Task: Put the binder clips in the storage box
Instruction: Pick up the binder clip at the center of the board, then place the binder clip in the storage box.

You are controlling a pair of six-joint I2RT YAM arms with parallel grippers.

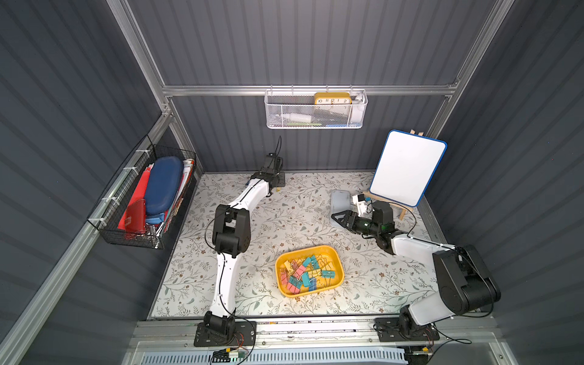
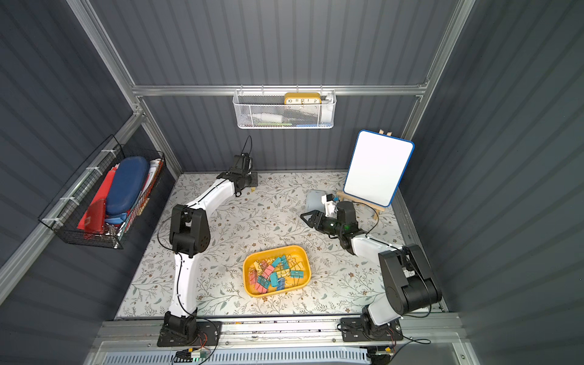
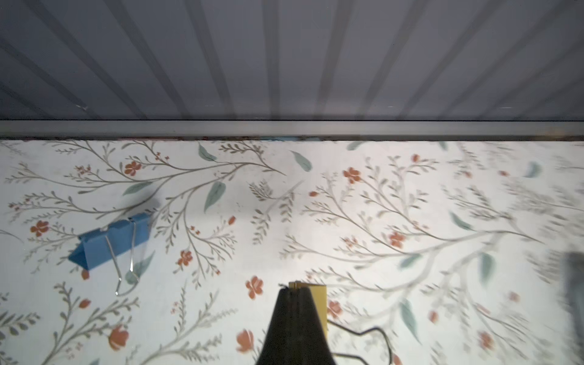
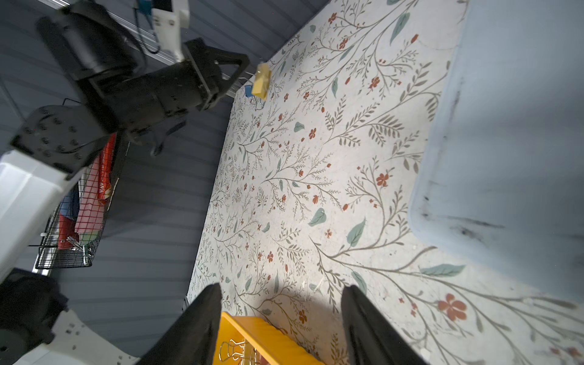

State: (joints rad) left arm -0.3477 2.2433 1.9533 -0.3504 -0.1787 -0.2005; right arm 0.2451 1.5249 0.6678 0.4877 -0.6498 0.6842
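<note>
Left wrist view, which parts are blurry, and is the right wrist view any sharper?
Left wrist view: blue binder clip sharp, with a soft shadow beside it; one edge of the frame is smeared. Right wrist view: floral tabletop crisp, left arm and grey lid soft.

my view from above: the yellow storage box [image 1: 330,256] sits toward the front of the flowered table [image 1: 294,218], with a heap of pink, teal, blue and yellow binder clips [image 1: 305,273] inside it. my left gripper [image 1: 277,188] reaches down at the table's back edge, where a yellow clip [image 1: 278,190] shows at its tip. my right gripper [image 1: 334,217] hangs at the grey lid [image 1: 339,197], near the propped whiteboard [image 1: 407,170].
</note>
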